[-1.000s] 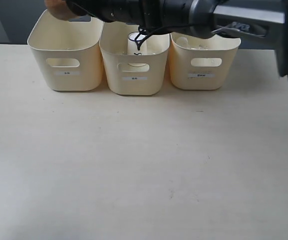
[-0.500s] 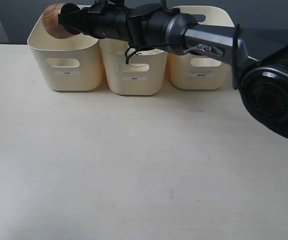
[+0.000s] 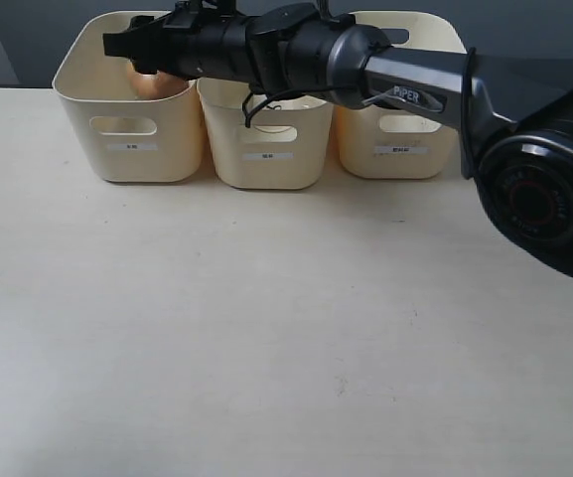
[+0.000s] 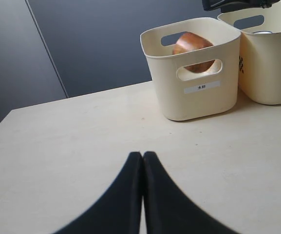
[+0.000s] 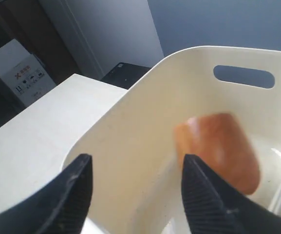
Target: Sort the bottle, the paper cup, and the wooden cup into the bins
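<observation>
The reddish-brown wooden cup (image 3: 157,85) lies tilted inside the left bin (image 3: 132,149), free of any gripper; it also shows as the wooden cup (image 4: 194,48) and, blurred, the wooden cup (image 5: 223,151). My right gripper (image 3: 117,45) reaches across from the right and hangs open over that bin, its fingers spread in the right wrist view around the right gripper (image 5: 135,163). My left gripper (image 4: 142,155) is shut on nothing, well above the table, off to the left of the bins. The right arm hides the paper cup and the bottle.
The middle bin (image 3: 266,164) and right bin (image 3: 400,154) stand in a row with the left one at the table's far edge. The black right arm (image 3: 405,75) stretches over the tops of all three. Bare table (image 3: 286,328) spreads in front of the bins.
The wooden cup was held in my right gripper above the left bin's back rim; the gripper has opened and the cup has dropped into that bin.
</observation>
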